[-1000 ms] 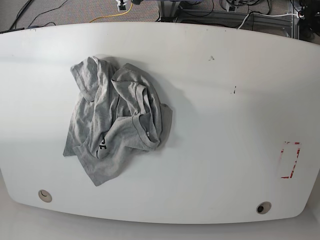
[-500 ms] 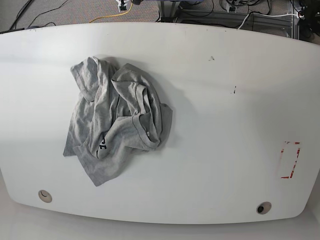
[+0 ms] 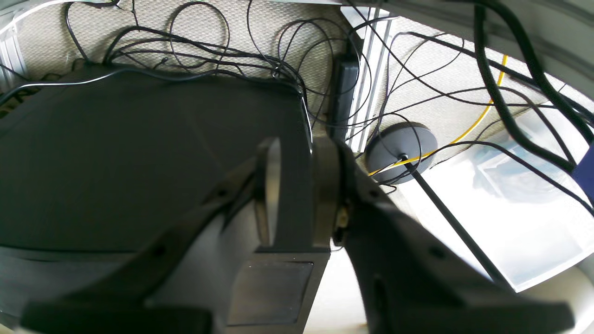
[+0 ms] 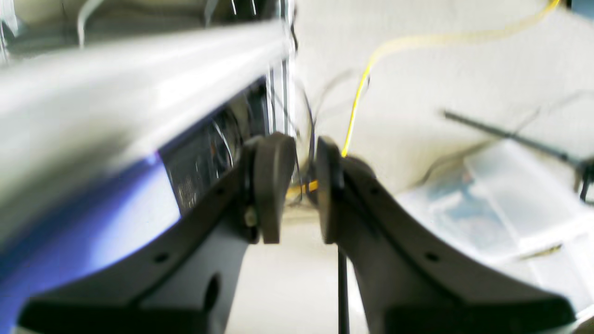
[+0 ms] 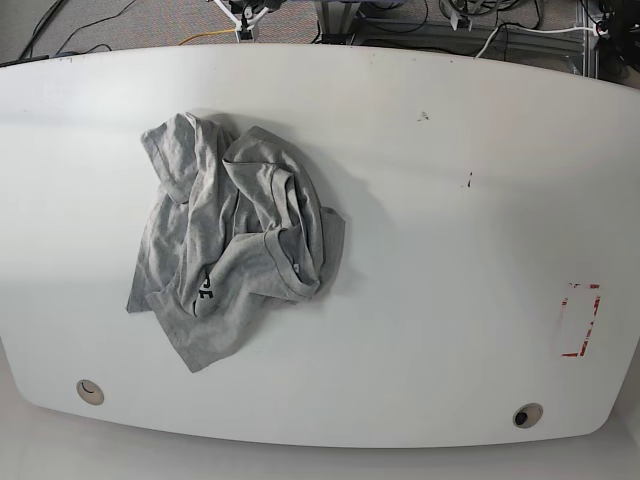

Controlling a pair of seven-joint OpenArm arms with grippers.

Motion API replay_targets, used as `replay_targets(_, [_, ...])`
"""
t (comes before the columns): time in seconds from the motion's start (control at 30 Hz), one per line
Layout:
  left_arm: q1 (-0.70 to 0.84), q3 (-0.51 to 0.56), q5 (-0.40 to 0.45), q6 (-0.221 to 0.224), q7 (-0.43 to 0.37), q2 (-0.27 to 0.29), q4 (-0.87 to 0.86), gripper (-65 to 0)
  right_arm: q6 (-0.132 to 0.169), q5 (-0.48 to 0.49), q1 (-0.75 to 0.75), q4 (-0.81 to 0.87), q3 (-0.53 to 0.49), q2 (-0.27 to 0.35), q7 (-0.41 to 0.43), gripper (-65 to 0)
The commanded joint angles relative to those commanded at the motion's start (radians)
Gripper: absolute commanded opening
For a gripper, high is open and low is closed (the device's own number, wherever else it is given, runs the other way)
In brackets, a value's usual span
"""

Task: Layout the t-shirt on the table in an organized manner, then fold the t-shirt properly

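T-shirt of crumpled heather-grey cotton [image 5: 215,290], bunched on the glossy white table [image 5: 450,330], looks light and limp; pinch a single-layer hem corner. Left [image 3: 297,192] and right [image 4: 299,190] claws stand parted, empty.

Beyond the table's [image 5: 450,330] far edge, the right gripper [image 4: 300,190] was white and black, its dark fingers dotted with round screws; the left gripper [image 3: 296,192] had blurred black fingers and grey-tan pads [image 3: 326,195].
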Motion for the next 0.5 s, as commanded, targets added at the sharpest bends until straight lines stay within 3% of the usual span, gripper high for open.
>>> replay_targets(0.23, [0.014, -0.002, 0.000, 0.000, -0.063, -0.003, -0.002, -54.6, 0.000, 0.003, -0.041, 0.058, 0.000, 0.000, 0.002, -65.0])
replay_targets(0.5, [0.058, -0.003, -0.002, 0.000, -0.143, -0.005, 0.002, -54.6, 0.000, 0.002, -0.175, 0.272, 0.000, -0.034, 0.000, -63.1])
